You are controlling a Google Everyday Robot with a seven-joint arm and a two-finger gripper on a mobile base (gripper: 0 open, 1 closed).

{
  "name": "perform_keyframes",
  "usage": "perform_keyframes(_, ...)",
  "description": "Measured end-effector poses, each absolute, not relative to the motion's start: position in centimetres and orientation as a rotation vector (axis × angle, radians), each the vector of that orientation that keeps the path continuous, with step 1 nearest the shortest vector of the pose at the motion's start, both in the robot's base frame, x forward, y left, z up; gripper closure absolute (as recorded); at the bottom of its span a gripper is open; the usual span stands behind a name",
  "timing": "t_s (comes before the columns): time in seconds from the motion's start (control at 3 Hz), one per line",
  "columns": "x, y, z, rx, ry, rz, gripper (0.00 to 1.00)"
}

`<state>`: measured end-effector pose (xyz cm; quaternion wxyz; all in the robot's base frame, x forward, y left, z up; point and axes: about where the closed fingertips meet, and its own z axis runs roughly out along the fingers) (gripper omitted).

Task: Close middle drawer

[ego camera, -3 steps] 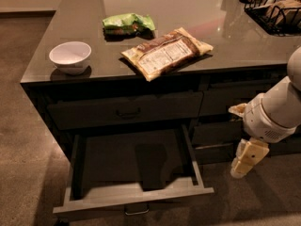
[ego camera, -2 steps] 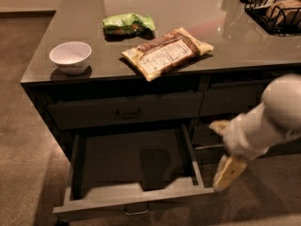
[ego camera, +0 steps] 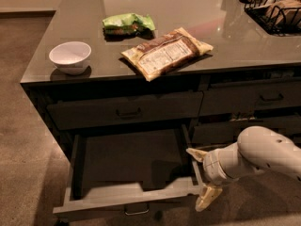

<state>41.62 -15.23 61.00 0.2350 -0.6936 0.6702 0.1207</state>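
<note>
Camera view. The middle drawer (ego camera: pixel 128 166) stands pulled well out of the cabinet, its slim front (ego camera: pixel 124 197) nearest the camera and its bail handle (ego camera: pixel 136 210) low at centre. It is no further in than it was a second ago.

My gripper (ego camera: pixel 201 178) has travelled left and down from beside the right-hand drawers and now sits at the right end of that front. My jaws are apart, one pale tip above the corner and one below, clamped on nothing.

Assessment: approach is complete and the push has not begun. A shove at this end, off-centre, may skew the drawer on its runners.

On the counter (ego camera: pixel 56 60): white bowl (ego camera: pixel 70 56), green packet (ego camera: pixel 128 23), brown bag (ego camera: pixel 165 53).
</note>
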Motion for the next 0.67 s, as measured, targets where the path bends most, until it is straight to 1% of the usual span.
perform_keyframes(0.67,41.5,-14.4,58.9,-1.935,1.803,0.352,0.00)
